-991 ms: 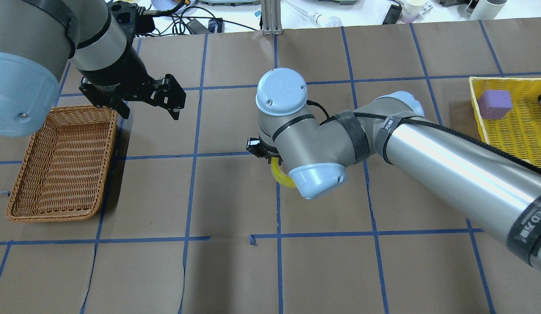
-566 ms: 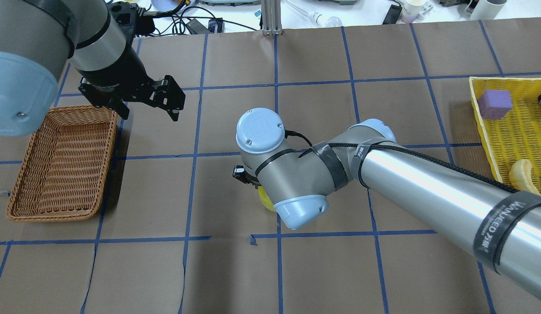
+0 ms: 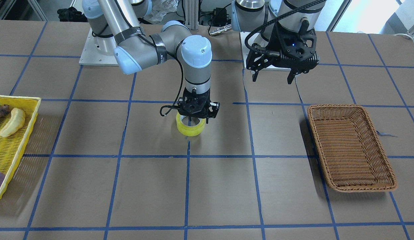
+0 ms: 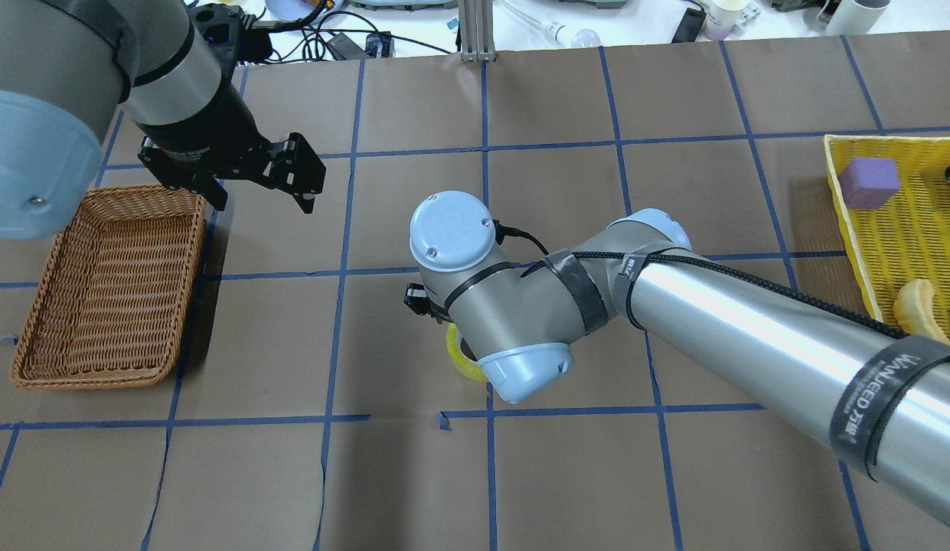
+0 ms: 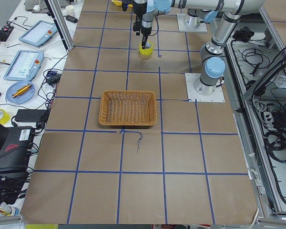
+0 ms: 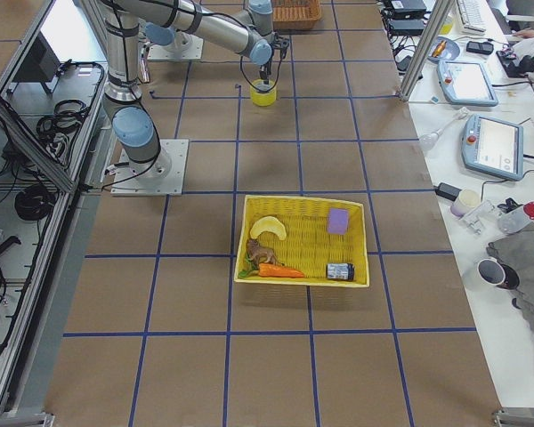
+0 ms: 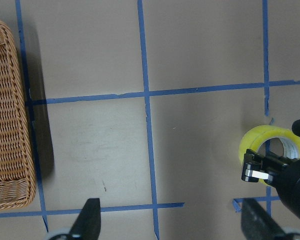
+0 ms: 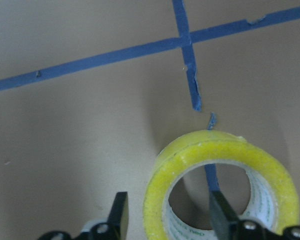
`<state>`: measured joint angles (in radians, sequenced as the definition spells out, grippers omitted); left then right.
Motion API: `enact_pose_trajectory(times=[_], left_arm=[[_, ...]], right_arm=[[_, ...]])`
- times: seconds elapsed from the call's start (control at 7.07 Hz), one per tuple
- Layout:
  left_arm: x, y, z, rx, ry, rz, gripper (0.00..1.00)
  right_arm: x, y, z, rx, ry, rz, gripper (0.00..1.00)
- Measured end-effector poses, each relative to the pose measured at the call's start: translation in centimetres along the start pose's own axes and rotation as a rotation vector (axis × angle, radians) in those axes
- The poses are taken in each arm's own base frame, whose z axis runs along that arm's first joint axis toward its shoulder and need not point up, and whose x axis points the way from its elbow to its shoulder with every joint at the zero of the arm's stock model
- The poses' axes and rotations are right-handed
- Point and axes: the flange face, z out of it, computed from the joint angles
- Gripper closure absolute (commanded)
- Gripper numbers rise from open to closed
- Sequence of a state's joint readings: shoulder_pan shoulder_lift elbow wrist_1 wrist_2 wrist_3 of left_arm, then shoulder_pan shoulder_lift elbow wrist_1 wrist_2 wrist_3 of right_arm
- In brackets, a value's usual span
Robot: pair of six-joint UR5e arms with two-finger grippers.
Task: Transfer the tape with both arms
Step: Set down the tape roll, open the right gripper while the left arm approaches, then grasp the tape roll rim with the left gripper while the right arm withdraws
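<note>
The yellow tape roll [image 3: 190, 130] lies flat on the brown table near its middle. It also shows in the overhead view [image 4: 459, 360], the left wrist view [image 7: 255, 137] and the right wrist view [image 8: 190, 155]. My right gripper [image 3: 194, 115] points straight down over it and is open. One finger [image 8: 119, 212] is outside the ring and the other [image 8: 220, 215] is inside the core, with a gap to the wall. In the overhead view my wrist hides most of it. My left gripper [image 3: 273, 78] hangs open and empty above the table beside the basket, clear of the tape [image 4: 264, 199].
A wicker basket [image 4: 92, 379] stands on the robot's left side of the table [image 3: 360, 186]. A yellow tray [image 4: 834, 176] on the far right holds a purple block [image 4: 869, 182], a banana [image 4: 915, 306] and other items. Blue tape lines grid the table.
My right arm has carried the tape nearer to the robot and toward its left, then down onto the table. My left arm has not moved.
</note>
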<state>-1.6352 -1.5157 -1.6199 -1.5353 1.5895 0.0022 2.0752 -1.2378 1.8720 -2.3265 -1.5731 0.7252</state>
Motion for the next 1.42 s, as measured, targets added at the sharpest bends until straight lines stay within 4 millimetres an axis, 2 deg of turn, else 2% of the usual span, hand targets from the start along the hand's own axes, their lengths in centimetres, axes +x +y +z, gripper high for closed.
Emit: enact_pose_trajectory(times=[0.14, 0.28, 0.42, 0.57, 0.71, 0.85, 0.99, 1.13, 1.27, 1.42], left_arm=[[0.0, 0.0, 0.2, -0.011, 0.001, -0.003, 0.0], [0.0, -0.4, 1.3, -0.033, 0.003, -0.009, 0.0], [0.3, -1.6, 4.0, -0.061, 0.009, -0.045, 0.0], [1.4, -2.9, 8.3, -0.089, 0.021, -0.127, 0.0], [3.6, -3.6, 12.8, -0.115, 0.027, -0.204, 0.0], [7.2, -3.8, 17.1, -0.138, 0.024, -0.257, 0.0], [11.1, -3.5, 20.7, -0.162, 0.021, -0.282, 0.0], [13.9, -2.9, 23.3, -0.187, 0.021, -0.287, 0.01], [15.6, -2.2, 25.6, -0.217, 0.017, -0.281, 0.02], [16.9, -0.9, 27.9, -0.261, 0.008, -0.266, 0.22]], right_arm=[[1.9, -2.8, -2.1, 0.008, 0.001, 0.001, 0.0], [4.6, -5.7, -4.8, 0.013, 0.01, -0.036, 0.0], [7.9, -8.3, -7.5, 0.014, 0.024, -0.075, 0.0], [11.6, -10.8, -9.9, -0.001, 0.041, -0.115, 0.0], [15.1, -12.8, -12.3, -0.016, 0.06, -0.162, 0.0], [18.2, -14.3, -15.2, -0.031, 0.08, -0.188, 0.0], [20.6, -15.0, -18.1, -0.06, 0.094, -0.206, 0.0], [22.4, -15.1, -20.6, -0.101, 0.099, -0.225, 0.0], [23.3, -14.9, -22.4, -0.134, 0.097, -0.24, 0.0], [23.5, -14.7, -23.5, -0.143, 0.092, -0.246, 0.0]])
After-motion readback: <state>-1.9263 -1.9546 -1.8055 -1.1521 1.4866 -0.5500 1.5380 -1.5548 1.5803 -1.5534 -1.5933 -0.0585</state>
